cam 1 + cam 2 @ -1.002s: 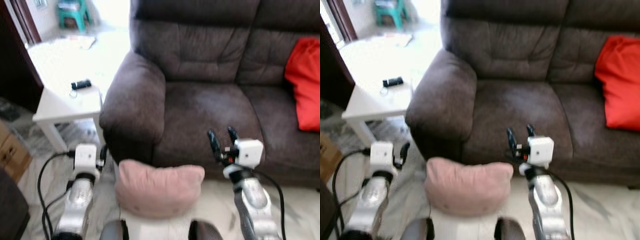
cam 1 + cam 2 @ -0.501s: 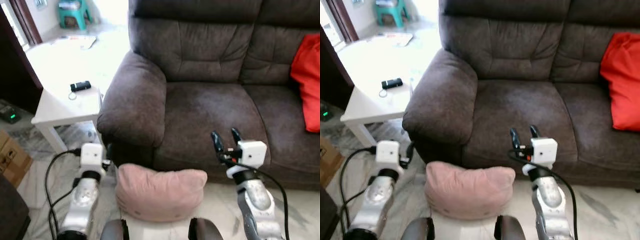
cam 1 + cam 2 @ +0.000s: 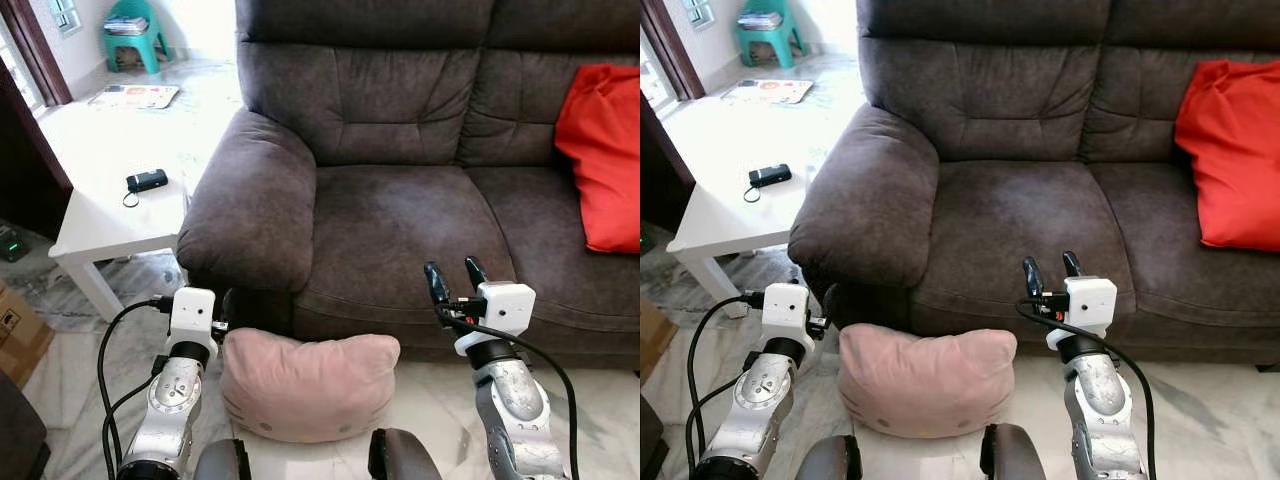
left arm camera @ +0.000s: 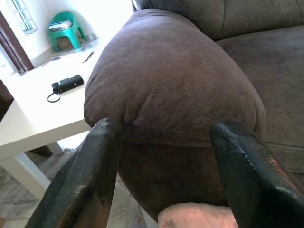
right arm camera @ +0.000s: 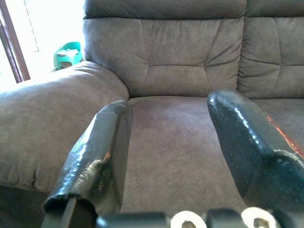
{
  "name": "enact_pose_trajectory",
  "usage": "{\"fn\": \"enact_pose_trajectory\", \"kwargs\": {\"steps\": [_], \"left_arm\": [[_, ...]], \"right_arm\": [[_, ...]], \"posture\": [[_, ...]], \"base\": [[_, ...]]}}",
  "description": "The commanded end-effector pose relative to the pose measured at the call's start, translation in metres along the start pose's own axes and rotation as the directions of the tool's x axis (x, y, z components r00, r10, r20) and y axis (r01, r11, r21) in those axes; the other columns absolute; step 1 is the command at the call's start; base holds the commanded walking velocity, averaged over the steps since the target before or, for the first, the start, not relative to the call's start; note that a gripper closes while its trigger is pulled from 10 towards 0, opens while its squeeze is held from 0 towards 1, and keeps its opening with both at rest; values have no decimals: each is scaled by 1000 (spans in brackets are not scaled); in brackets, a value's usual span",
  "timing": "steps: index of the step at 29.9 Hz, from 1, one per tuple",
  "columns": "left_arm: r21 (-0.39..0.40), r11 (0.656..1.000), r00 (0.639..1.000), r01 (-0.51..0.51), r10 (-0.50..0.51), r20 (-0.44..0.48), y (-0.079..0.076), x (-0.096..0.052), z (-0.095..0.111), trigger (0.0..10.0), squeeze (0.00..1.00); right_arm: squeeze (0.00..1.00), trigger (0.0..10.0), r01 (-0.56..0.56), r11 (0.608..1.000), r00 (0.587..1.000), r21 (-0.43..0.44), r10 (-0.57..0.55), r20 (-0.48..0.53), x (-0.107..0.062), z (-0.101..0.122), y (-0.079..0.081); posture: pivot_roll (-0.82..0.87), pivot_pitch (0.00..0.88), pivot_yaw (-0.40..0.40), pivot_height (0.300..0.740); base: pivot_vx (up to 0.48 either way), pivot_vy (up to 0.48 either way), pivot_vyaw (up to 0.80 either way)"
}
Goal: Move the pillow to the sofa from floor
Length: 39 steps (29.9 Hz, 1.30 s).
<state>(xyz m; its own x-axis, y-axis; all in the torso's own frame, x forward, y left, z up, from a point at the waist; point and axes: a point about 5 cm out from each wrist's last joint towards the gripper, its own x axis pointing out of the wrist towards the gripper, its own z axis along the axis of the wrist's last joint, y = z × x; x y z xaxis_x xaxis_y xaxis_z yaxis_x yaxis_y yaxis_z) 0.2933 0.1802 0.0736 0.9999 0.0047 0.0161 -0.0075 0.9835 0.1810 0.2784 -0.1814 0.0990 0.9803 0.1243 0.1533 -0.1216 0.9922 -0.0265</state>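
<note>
My head cameras looked forward and down, both taking in the sofa [image 3: 400, 200] and the floor before it. My left wrist camera faced the sofa's armrest [image 4: 171, 85] closely; my right faced the seat cushion [image 5: 175, 142].

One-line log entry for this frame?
pink pillow: on floor, ungrasped | left tool: open | right tool: open | sofa seat: free

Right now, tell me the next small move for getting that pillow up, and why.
Probably lower both arms toward the pink pillow. It lies on the floor against the sofa front, between the arms; the left gripper and right gripper are open and empty, held above it, pointing at the sofa.
</note>
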Motion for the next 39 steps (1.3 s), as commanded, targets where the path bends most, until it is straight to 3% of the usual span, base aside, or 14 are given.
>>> {"fn": "enact_pose_trajectory", "kwargs": {"steps": [1, 10, 31, 39], "left_arm": [[15, 1000, 1000, 5, -5, 20, 0, 1, 5, 10000, 0], [14, 1000, 1000, 5, -6, 23, -1, 1, 5, 10000, 0], [16, 1000, 999, 1, -1, 34, -1, 3, 8, 10000, 0], [26, 999, 999, 19, -20, 43, -3, 3, 9, 10000, 0]], "right_arm": [[0, 10000, 6, 1000, 1000, 14, -5, -12, 2, 0, 0], [0, 10000, 2, 1000, 1000, 10, -2, -6, 3, 1, 1], [0, 10000, 4, 1000, 1000, 17, -4, 3, 5, 2, 1], [0, 10000, 3, 1000, 1000, 15, -3, 1, 5, 2, 1]], "posture": [[-27, 22, -20, 591], [-29, 19, -20, 591], [-24, 10, -20, 591], [-27, 14, -18, 591]], "base": [[0, 0, 0], [0, 0, 0], [274, 0, -94], [0, 0, 0]]}}
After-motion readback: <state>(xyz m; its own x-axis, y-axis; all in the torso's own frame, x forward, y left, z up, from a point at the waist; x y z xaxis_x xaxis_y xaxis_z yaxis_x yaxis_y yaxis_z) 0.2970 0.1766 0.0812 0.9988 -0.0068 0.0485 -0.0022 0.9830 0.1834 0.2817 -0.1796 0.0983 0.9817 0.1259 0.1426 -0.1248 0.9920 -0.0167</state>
